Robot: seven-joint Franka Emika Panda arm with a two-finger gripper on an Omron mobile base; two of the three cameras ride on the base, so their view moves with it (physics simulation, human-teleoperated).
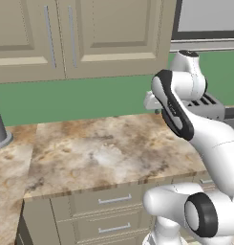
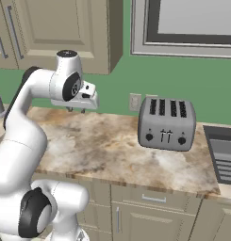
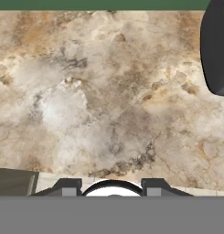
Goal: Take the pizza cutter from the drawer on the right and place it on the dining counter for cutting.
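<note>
Two-finger gripper (image 2: pixel 76 109): hanging empty, fingers slightly parted, over marbled brown-beige worktop (image 2: pixel 107 141); risking clipping silver four-slot toaster (image 2: pixel 166 123) when swinging right.

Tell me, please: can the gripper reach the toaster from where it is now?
Probably yes. The gripper hangs above the bare worktop, and nothing stands between it and the toaster further along the same surface.

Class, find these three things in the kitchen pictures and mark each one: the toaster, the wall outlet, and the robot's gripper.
toaster (image 2: pixel 166 123): right base view, middle of its front face.
wall outlet (image 2: pixel 135 101): right base view, centre of its pale plate.
gripper (image 2: pixel 76 109): right base view, midway between its two short fingertips.
</note>
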